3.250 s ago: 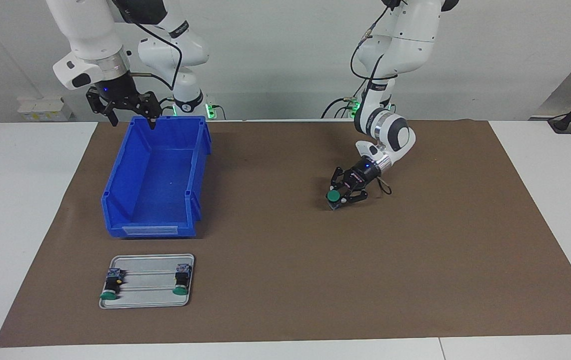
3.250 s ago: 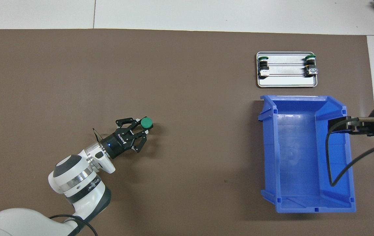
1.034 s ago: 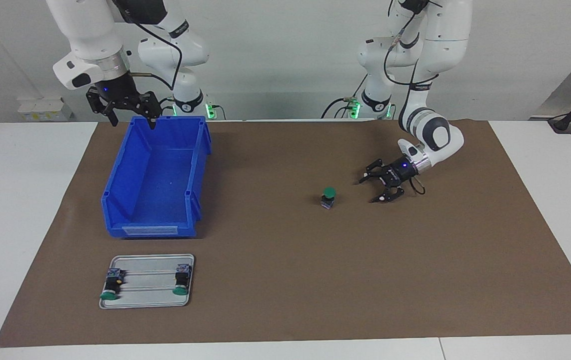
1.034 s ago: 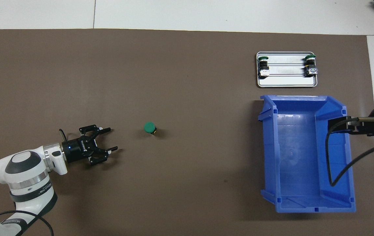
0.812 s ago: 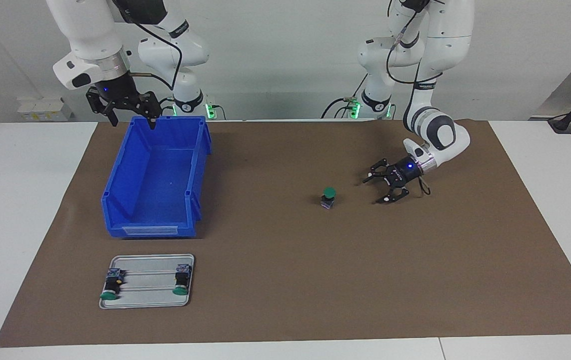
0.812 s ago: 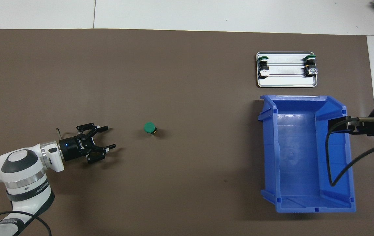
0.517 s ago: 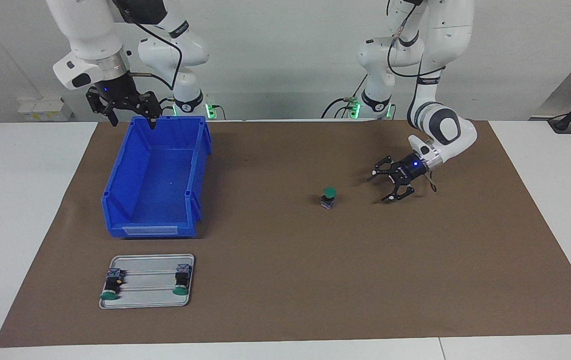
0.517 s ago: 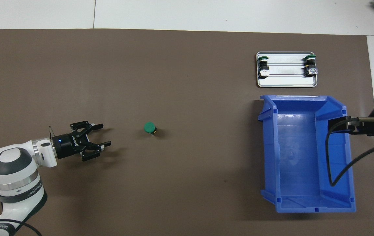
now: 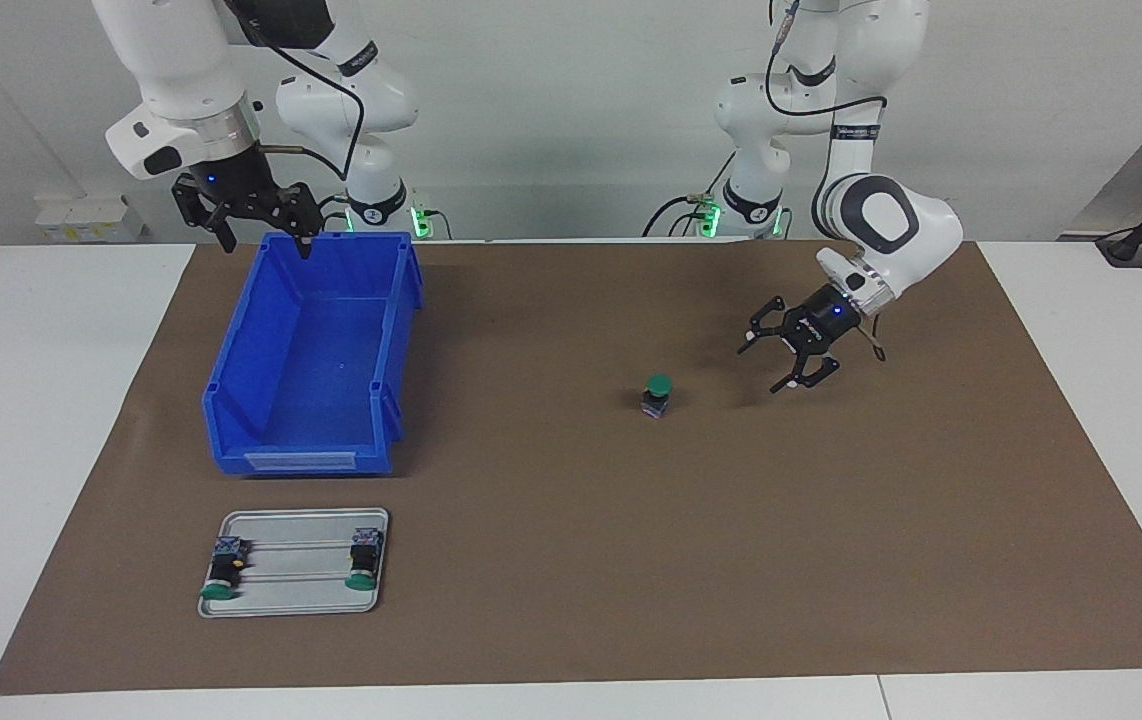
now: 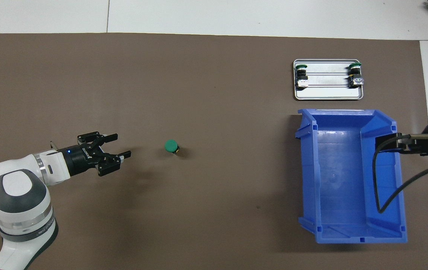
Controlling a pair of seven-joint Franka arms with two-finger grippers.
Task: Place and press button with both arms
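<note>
Button placed, left arm backing off, press still to do.

The green-capped button [image 9: 658,394] stands upright, cap up, alone on the brown mat [image 9: 571,560] just right of frame centre in the facing view. The left gripper [image 9: 779,359], which was clamped on it about three seconds ago, has let go and pulled away toward the right of frame and up; fingers are spread and empty, and the gap to the button is wider than half a second ago. The right gripper [image 9: 261,237] hasn't moved: it hangs over the top rim of the blue bin [image 9: 303,430] at upper left, fingers apart, nothing in them, waiting. Two more buttons [image 9: 221,578] lie flat on the metal tray [image 9: 297,603] at lower left, untouched. Placing looks done, so the press is what's left.
</note>
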